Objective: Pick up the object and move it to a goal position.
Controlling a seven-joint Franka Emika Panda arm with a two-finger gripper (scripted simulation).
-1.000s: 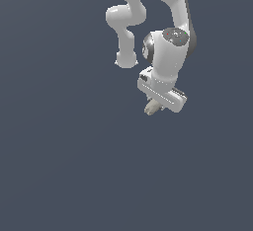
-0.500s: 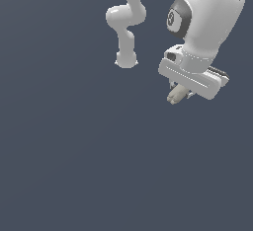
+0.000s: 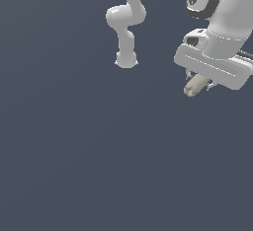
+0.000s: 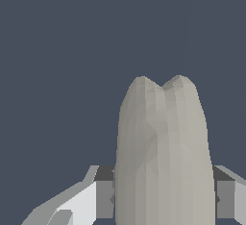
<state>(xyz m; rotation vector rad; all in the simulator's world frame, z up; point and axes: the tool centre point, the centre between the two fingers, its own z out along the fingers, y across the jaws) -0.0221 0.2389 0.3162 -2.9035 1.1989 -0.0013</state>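
Since half a second earlier, gripper [image 3: 197,84] has shifted toward the exterior view's right edge, fingers [image 4: 103,197] clamped on beige object [image 3: 195,86]; open grey floor [image 3: 99,166] lies below and leftward

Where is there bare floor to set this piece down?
Nearly everywhere: the dark floor is bare across the exterior view's left, centre and bottom. Only the arm base and the gripper, holding the beige piece, crowd the top right.
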